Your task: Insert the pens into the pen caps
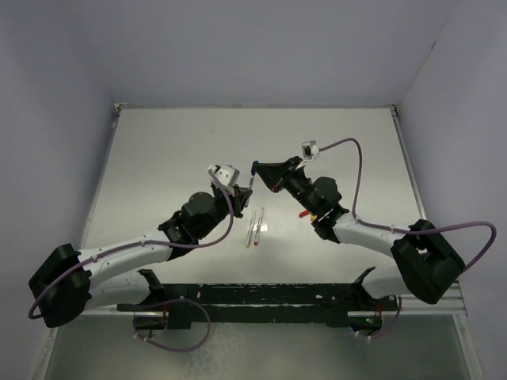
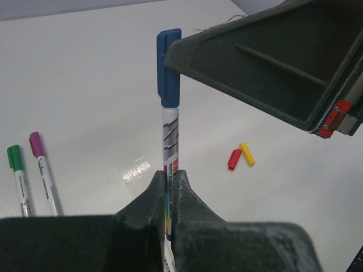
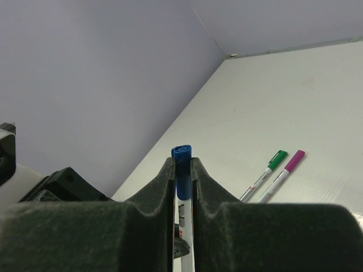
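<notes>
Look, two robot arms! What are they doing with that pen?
They are putting caps on pens. The left gripper holds a pen up off the table, and the right gripper pinches the blue cap sitting on its end. A green-capped pen and a purple-capped pen lie side by side. A red cap and a yellow cap lie loose.

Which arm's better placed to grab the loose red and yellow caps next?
Right, probably. The red cap and yellow cap lie on its side of the blue pen. The right pincer only pinches the blue cap; the left pincer grips the barrel, so it can keep the pen.
</notes>
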